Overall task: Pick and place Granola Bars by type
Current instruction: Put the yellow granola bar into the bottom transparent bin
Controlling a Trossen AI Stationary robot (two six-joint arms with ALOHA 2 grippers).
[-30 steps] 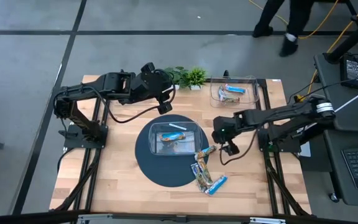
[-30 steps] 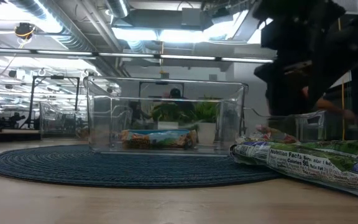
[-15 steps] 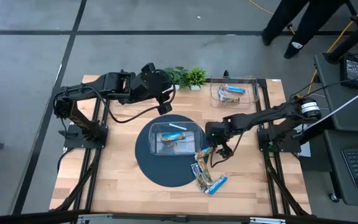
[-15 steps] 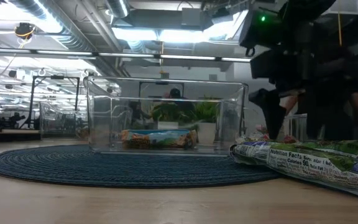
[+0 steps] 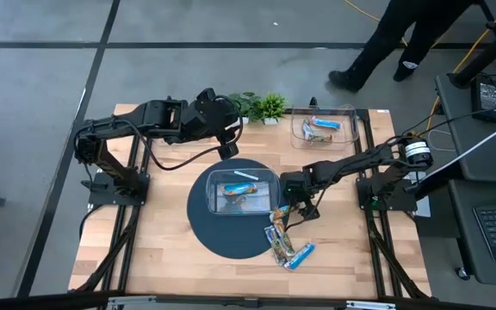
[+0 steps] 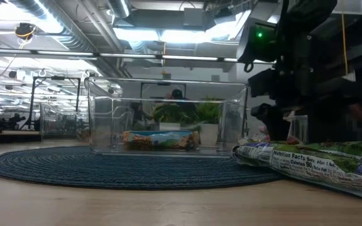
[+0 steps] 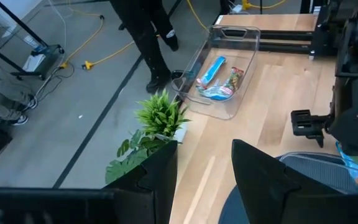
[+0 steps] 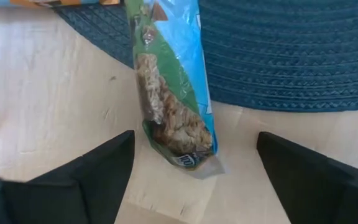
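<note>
Wooden table [image 5: 170, 258], green-blue granola bar [image 8: 173, 93]

Granola Bars [image 5: 284, 239] – foil-wrapped, lying flat: few by mat edge, others in bins.

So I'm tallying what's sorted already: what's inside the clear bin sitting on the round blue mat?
The clear plastic bin on the round blue woven mat holds a brown-and-blue wrapped granola bar. Anything under it is hidden.
</note>
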